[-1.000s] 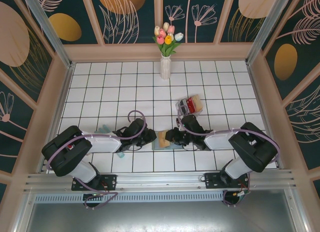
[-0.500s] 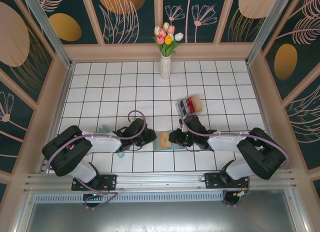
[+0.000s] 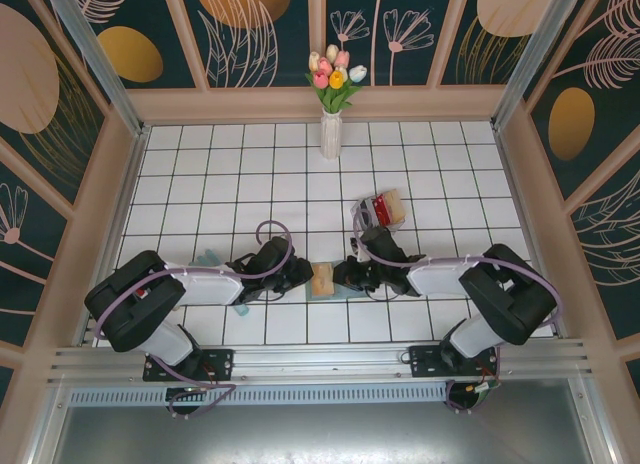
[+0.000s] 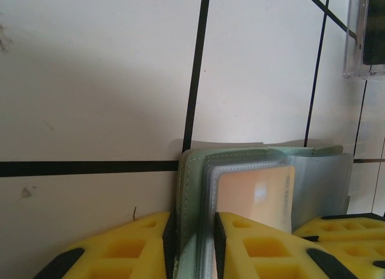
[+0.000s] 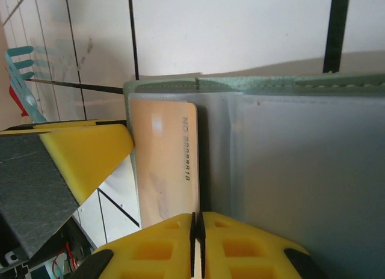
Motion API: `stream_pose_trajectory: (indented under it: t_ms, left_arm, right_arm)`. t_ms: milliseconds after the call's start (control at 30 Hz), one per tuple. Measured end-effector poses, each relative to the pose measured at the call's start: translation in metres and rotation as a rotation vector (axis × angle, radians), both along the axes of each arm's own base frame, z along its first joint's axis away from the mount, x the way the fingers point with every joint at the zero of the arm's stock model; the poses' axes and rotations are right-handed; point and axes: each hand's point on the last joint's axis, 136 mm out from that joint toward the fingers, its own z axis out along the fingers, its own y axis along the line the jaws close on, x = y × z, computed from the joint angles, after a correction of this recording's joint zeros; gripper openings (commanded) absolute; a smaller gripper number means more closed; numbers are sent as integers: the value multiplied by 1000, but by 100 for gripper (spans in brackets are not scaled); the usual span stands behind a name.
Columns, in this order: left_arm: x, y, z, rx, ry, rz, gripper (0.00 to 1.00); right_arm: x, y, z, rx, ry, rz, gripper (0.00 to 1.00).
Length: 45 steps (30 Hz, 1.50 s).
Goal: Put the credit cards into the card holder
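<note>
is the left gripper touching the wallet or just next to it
Touching. In the left wrist view, the left gripper's yellow fingers stand a little apart, astride the wallet's left outer edge.

A grey-green card holder (image 5: 289,171) lies opened on the white-tiled table (image 3: 200,174) near its front edge, its pale blue-grey pocket leaves showing inside the stitched cover. A glossy tan credit card (image 5: 165,165), a printed number along one long edge, lies flat against the leaves at the holder's left end. Further back, a red card (image 3: 374,205) and another tan card (image 3: 392,209) sit in a clear box (image 3: 360,217).
</note>
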Motion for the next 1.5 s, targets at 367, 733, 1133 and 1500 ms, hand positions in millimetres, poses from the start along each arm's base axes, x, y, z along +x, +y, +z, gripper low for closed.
stream_pose_trajectory:
  t_ms: [367, 733, 1133, 1500]
  left_arm:
    - [0, 7, 7, 27, -17, 21, 39]
    - [41, -10, 61, 47, -169, 55, 48]
    - [121, -78, 71, -55, -172, 23, 52]
    - [137, -78, 56, -97, -121, 42, 52]
  right_arm:
    - [28, -13, 42, -93, -165, -31, 36]
    - [127, -120, 120, -464, -492, -275, 44]
    - [169, -125, 92, -714, -482, -112, 43]
    - [175, -96, 60, -798, -454, 16, 42]
